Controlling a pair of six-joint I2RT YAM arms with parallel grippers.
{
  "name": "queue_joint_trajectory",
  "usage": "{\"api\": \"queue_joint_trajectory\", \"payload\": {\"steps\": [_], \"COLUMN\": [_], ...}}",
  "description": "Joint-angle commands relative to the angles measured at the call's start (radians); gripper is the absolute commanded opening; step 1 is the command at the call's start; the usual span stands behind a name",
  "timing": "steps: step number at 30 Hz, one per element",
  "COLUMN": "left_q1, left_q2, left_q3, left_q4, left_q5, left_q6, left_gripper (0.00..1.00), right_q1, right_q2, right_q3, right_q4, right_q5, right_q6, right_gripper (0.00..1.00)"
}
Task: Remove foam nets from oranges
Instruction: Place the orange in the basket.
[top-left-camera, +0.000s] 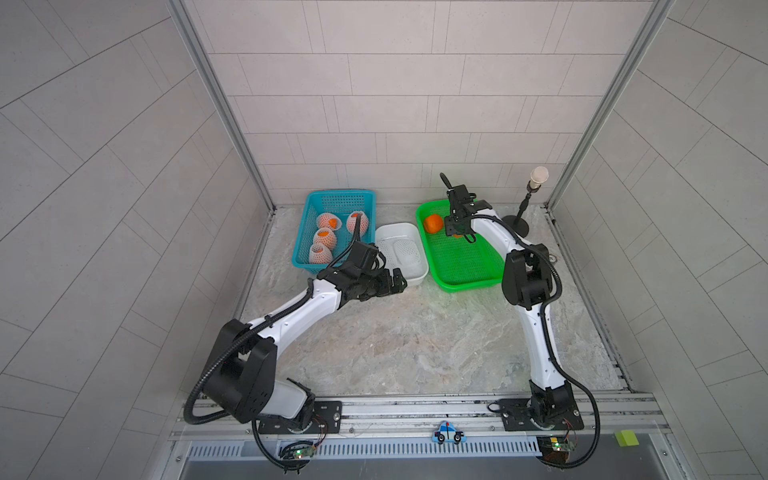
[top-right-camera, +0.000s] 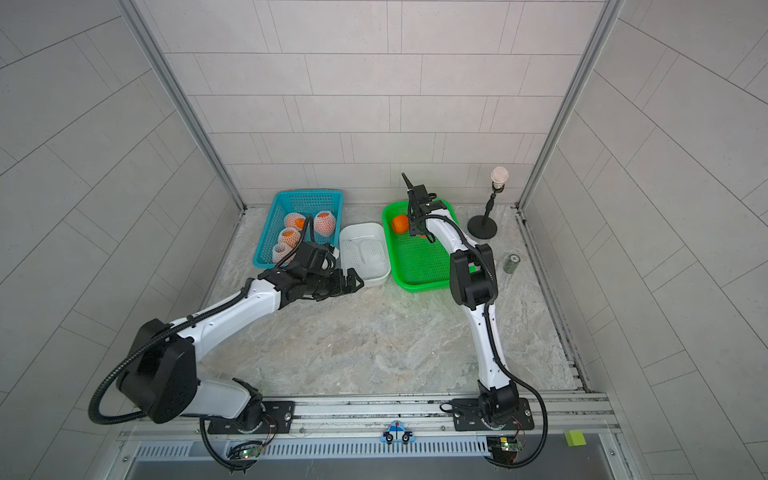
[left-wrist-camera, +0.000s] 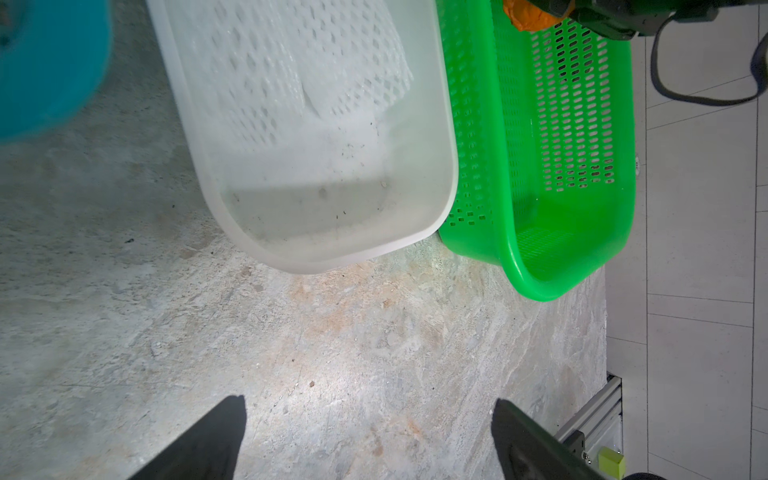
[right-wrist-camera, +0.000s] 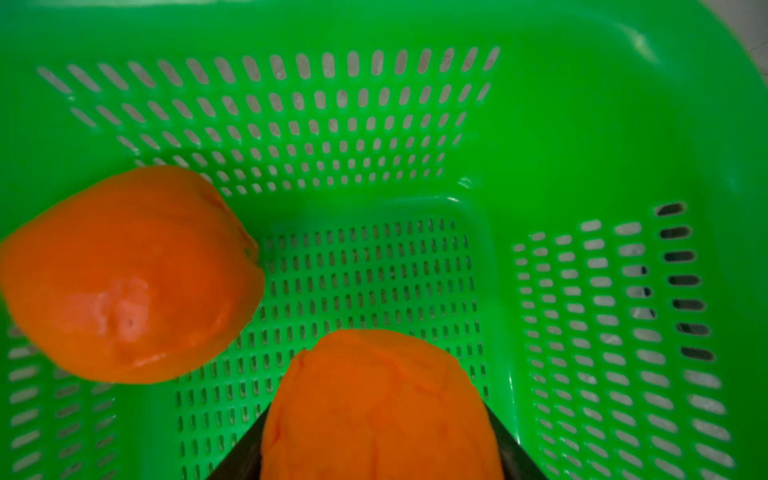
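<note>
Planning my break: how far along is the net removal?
Done: one bare orange lies in the green basket, foam nets in the white tub. In hand: the right gripper holds a second bare orange over that basket; the left gripper is open, empty. Left: four netted oranges in the blue basket.

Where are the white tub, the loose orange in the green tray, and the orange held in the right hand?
white tub (left-wrist-camera: 332, 208): left wrist view, on its bare floor.
loose orange (top-left-camera: 433, 223): in a top view, on its upper skin.
held orange (right-wrist-camera: 380, 407): right wrist view, on the middle of its skin.
</note>
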Motion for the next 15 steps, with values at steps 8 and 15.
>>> {"api": "queue_joint_trajectory", "payload": {"steps": [8, 15], "left_q1": [0.0, 0.001], "left_q2": [-0.007, -0.029], "left_q3": [0.0, -0.019], "left_q4": [0.018, 0.032], "left_q5": [0.007, 0.009], "left_q6": [0.012, 0.0], "left_gripper": [1.0, 1.0], "right_q1": [-0.008, -0.015], "right_q2": [0.113, 0.137], "right_q3": [0.167, 0.19], "right_q4": [-0.061, -0.014], "right_q5": [0.058, 0.082], "right_q6": [-0.014, -0.017], "right_gripper": [0.52, 0.53]}}
